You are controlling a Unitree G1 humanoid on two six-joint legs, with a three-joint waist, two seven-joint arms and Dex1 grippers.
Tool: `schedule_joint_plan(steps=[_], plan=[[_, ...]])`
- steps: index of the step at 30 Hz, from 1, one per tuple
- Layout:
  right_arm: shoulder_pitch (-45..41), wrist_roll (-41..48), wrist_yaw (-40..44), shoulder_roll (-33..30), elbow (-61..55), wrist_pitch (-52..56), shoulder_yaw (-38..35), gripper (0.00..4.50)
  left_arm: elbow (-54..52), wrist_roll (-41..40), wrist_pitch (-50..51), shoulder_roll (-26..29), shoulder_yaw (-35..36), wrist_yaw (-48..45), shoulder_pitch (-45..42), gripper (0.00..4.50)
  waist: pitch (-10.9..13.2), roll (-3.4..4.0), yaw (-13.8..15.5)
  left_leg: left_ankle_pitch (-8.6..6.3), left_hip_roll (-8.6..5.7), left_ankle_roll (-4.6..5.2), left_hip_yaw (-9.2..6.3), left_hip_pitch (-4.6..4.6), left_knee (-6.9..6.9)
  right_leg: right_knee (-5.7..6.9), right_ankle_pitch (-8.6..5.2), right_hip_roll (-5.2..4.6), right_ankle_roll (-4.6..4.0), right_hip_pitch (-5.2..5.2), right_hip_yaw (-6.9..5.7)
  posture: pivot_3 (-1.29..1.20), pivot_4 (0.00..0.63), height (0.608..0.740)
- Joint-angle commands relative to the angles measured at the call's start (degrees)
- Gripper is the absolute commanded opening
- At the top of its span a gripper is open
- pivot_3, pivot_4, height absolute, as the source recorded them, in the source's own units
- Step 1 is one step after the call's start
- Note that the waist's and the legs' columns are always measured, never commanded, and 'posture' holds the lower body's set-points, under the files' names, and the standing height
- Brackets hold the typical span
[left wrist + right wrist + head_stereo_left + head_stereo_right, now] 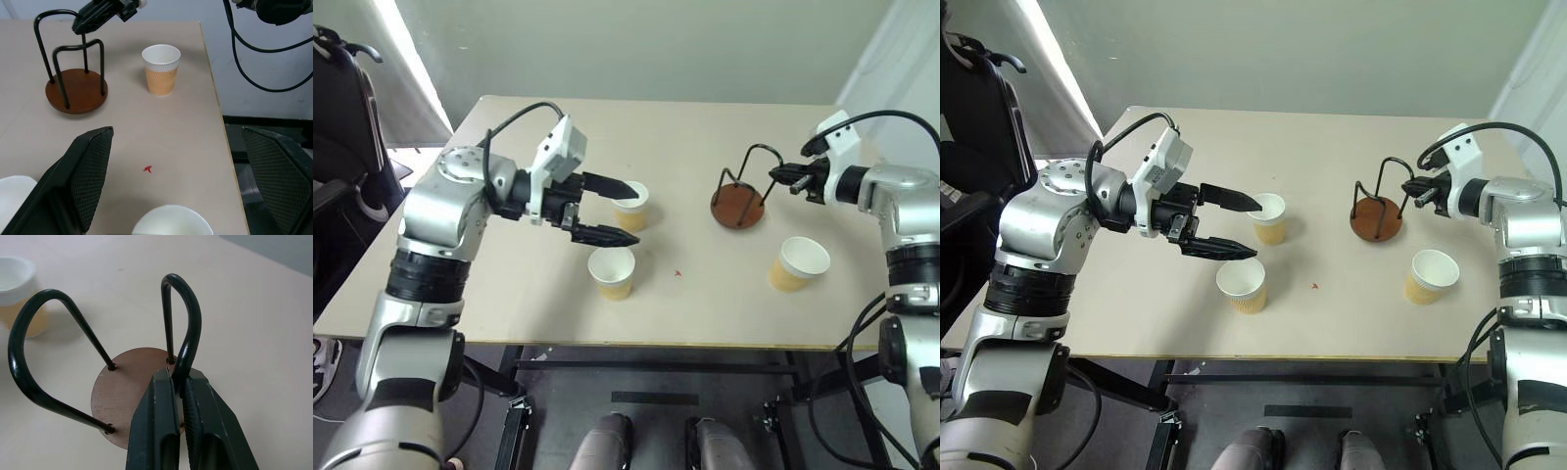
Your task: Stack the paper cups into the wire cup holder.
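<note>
The right gripper (178, 396) is reached in level over the table (509, 274) from its right side, and its two black fingers are closed on one of the thin wire loops of the wire cup holder (738, 206), high on the loop, well above the rust-brown base. The holder is seen tilted in the head views, its disc raised on one side rather than flat on the table top.

The left gripper (607, 211) is held out from the left, pointing across the table toward the holder, its fingers spread wide with nothing between them. It hovers above two of the paper cups: one cup (631, 206) stands upright left of the holder, partly behind the upper finger, and a second cup (612, 272) stands upright nearer the front edge, just below the lower finger. Neither finger touches a cup.

The third cup (799, 264) stands upright to the right of the holder and nearer the front edge, well apart from both grippers.

Bare table is left behind the holder up to the far edge, and between the holder and the two left cups. A small red mark (147, 169) lies on the surface between the holder and the front edge.
</note>
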Motion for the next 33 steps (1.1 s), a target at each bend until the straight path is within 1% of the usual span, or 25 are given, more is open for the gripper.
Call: schedule_joint_plan(steps=[1,7,12,16,20,24,33], plan=[[0.06,2.17,1.61,-1.68,-7.42,3.08,-0.27,0.02,-2.41,-1.64,0.52,0.8,1.57,-0.41,-0.46,4.5,0.0,0.0,-0.01,0.05,0.0,0.08,0.0,0.0,0.0,0.0,0.0,0.0,-0.01,0.0,0.0,0.0,0.15,0.74],[2.74,5.61,4.86,-2.59,-18.57,10.17,1.27,0.02,-4.8,-3.33,1.84,2.19,1.52,-1.37,1.12,4.5,0.0,0.0,-0.19,0.09,0.02,0.12,0.0,0.02,-0.06,-0.01,0.01,0.03,0.02,-0.02,0.0,0.0,0.15,0.74],[4.74,8.74,6.59,-3.66,-25.46,14.24,2.27,0.02,-8.19,-4.79,3.42,5.58,0.91,-4.4,3.47,4.5,0.0,0.0,-0.2,0.12,0.03,0.13,0.0,0.01,-0.06,-0.03,-0.01,0.04,0.0,-0.03,0.0,0.0,0.15,0.74],[5.2,9.75,6.58,-4.06,-26.98,15.1,2.7,0.02,-8.23,-3.28,1.81,9.03,0.14,-6.23,4.19,4.5,0.0,-0.01,-0.23,0.16,0.02,0.15,-0.01,0.03,-0.05,0.0,-0.2,0.04,-0.32,-0.02,0.01,0.0,0.15,0.74],[6.33,11.22,7.36,-4.28,-29.32,16.14,3.86,0.02,-8.62,-3.47,1.58,10.94,0.56,-6.73,4.22,4.5,0.0,0.0,-0.22,0.18,0.01,0.18,-0.01,0.04,-0.04,0.0,-0.22,0.03,-0.36,0.0,0.01,0.0,0.15,0.74],[7.41,12.1,7.74,-4.08,-31.16,16.68,5.46,0.02,-9.69,-3.9,1.84,11.17,0.52,-6.23,4.69,4.5,0.0,0.0,-0.24,0.17,0.01,0.18,0.0,0.01,-0.05,-0.02,-0.24,0.03,-0.38,-0.02,0.01,0.0,0.15,0.74],[7.61,12.17,8.55,-3.86,-30.94,15.25,8.95,0.02,-12.09,-5.11,3.38,10.65,1.11,-4.1,5.56,4.5,0.0,-0.01,-0.31,0.19,0.02,0.2,0.0,0.02,-0.05,0.0,-0.24,0.03,-0.39,-0.02,0.01,0.0,0.15,0.74]])
